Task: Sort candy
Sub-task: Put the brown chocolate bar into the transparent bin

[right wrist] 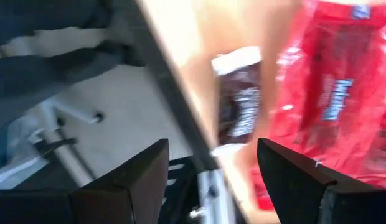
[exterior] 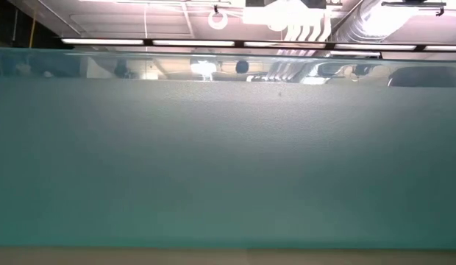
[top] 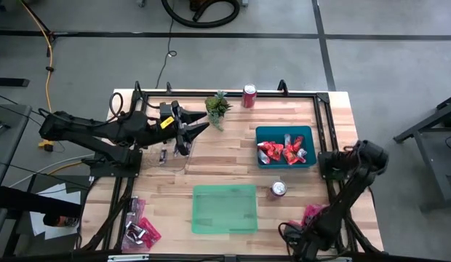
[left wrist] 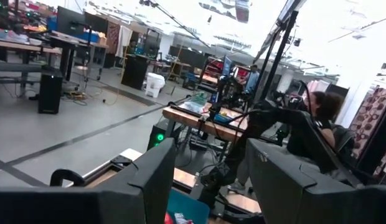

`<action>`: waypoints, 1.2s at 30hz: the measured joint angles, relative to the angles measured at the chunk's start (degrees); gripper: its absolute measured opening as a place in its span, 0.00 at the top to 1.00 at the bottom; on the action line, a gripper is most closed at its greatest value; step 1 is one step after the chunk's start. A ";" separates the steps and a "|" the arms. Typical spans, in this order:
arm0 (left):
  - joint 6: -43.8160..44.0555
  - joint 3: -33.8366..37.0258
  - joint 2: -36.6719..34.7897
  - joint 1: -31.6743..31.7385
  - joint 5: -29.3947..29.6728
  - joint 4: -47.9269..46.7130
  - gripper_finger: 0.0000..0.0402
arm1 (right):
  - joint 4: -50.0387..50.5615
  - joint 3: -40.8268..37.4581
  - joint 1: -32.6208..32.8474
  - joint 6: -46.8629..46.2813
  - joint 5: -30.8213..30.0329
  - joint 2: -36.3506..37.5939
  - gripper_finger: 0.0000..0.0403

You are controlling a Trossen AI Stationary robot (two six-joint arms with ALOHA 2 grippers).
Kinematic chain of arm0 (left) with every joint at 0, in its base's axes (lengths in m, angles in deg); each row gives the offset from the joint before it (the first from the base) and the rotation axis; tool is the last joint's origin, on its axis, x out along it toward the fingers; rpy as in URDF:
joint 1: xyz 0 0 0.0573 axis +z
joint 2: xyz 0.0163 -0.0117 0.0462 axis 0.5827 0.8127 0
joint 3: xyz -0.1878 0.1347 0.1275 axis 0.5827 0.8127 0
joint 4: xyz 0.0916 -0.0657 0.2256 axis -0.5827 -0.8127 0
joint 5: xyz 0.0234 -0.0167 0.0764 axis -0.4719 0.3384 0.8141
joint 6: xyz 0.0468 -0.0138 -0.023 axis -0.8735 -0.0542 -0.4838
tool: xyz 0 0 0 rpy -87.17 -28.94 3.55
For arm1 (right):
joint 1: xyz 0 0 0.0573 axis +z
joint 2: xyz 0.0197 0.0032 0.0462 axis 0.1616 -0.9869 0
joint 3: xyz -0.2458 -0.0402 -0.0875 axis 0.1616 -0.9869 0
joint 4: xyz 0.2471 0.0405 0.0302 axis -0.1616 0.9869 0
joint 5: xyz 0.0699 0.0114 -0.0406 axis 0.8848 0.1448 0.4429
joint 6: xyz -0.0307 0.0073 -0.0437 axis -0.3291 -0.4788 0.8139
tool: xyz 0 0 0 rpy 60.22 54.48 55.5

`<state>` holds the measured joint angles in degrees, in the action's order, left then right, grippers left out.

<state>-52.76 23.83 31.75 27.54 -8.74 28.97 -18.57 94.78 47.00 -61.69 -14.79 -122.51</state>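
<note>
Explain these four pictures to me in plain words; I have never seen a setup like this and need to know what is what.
This is a robot with two dark arms at a wooden table. One picture looks straight down. One sits at table height, but a green tray blocks nearly all of it. The other two come from cameras on each wrist.

On the table: a blue tray holding red candy, the empty green tray, two red soda cans, a small plant, and loose candy piles at both near corners.

The left gripper hovers near the plant, jaws open, holding nothing. The right gripper is low at the near right corner, jaws open, over a dark bar and red packets.
</note>
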 joint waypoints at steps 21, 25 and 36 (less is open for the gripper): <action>-7.24 0.00 -0.01 0.10 0.24 0.16 0.54 | 3.08 -0.02 0.87 -2.10 0.50 -5.75 0.52; -8.57 0.00 -0.80 0.09 1.46 0.50 0.54 | 0.87 -0.02 0.87 -2.00 0.52 -5.79 0.74; -12.08 0.00 -2.94 0.09 4.50 0.31 0.54 | 2.34 5.59 1.53 3.66 0.68 -4.34 0.99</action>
<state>-64.84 23.83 28.81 27.63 -4.24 29.28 -16.22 100.37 48.53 -58.02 -14.10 -126.84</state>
